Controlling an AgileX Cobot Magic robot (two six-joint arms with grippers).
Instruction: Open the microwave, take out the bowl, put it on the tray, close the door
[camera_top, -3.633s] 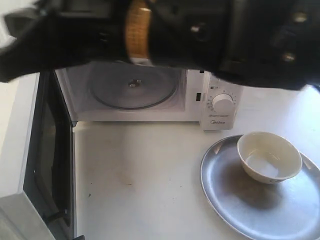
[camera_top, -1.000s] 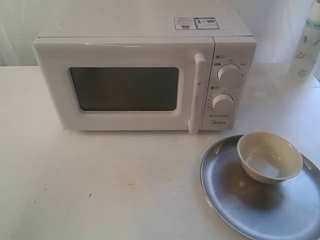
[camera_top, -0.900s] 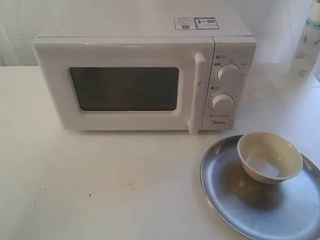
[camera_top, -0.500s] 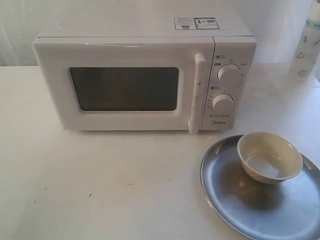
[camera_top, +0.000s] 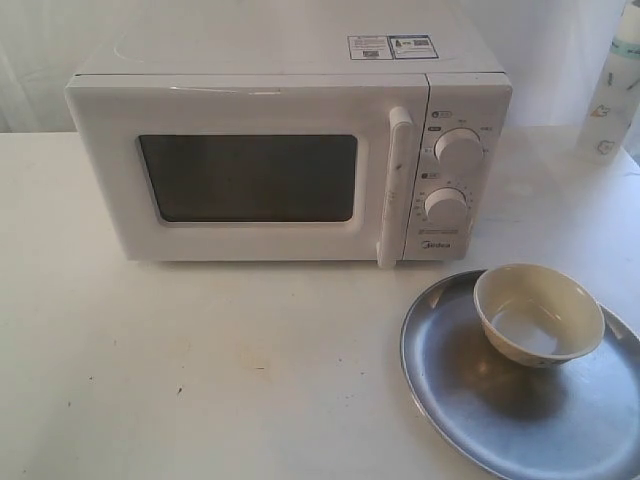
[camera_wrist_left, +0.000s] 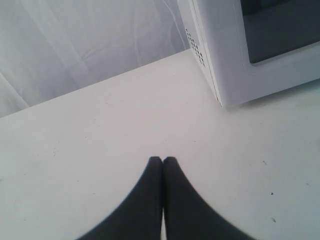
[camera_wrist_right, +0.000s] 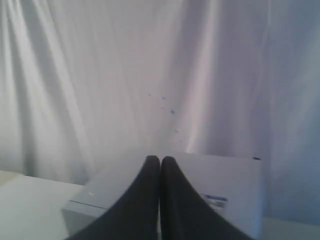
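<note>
Bowl on tray, door shut, both claws empty.
The bowl (camera_top: 539, 313) sits upright in the tray (camera_top: 450, 400), just in front of the microwave (camera_top: 270, 40) at its dial end; the door (camera_top: 250, 105) lies flush. The left gripper (camera_wrist_left: 163, 160) hangs over the table off the microwave's window-end corner and the right gripper (camera_wrist_right: 160, 159) faces its top, both pinched together on nothing. The bowl looks light, rigid, glossy and chippable, so a rim pinch seems safest.

The exterior view looks down from the front onto the microwave (camera_top: 250, 100) and tabletop (camera_top: 200, 350). The left wrist view sits low over the tabletop, close to one lower microwave corner. The right wrist view, higher, looks across the microwave's top toward a curtain (camera_wrist_right: 75, 75)
</note>
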